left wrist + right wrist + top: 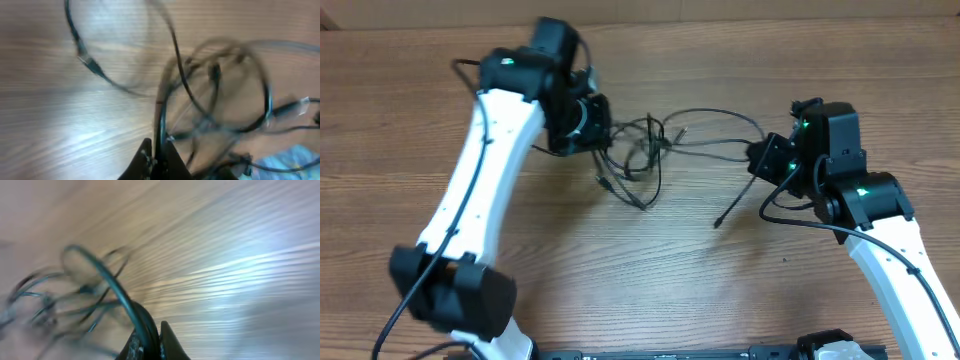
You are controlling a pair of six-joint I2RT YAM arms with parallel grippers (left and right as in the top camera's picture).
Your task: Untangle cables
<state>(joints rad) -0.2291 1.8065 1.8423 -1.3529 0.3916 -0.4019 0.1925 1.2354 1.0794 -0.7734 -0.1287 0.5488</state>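
Left tool [604, 128]: fingers [172, 162] together, clamped on one black strand of the cables [650, 140] that rises between them in the left wrist view. Right tool [765, 158]: fingers [169, 345] likewise closed on a strand that arcs up and left from them; view blurred. The tangle hangs in the air between the two tools, its knot nearer the left one. A thin loop runs from it to the right tool. One plug end [718, 222] hangs loose below the right tool. Left arm [485, 170] slants up from the near-left edge, wrist bent to the right. Right arm [895, 255] slants up from the near-right corner, wrist pointing left.
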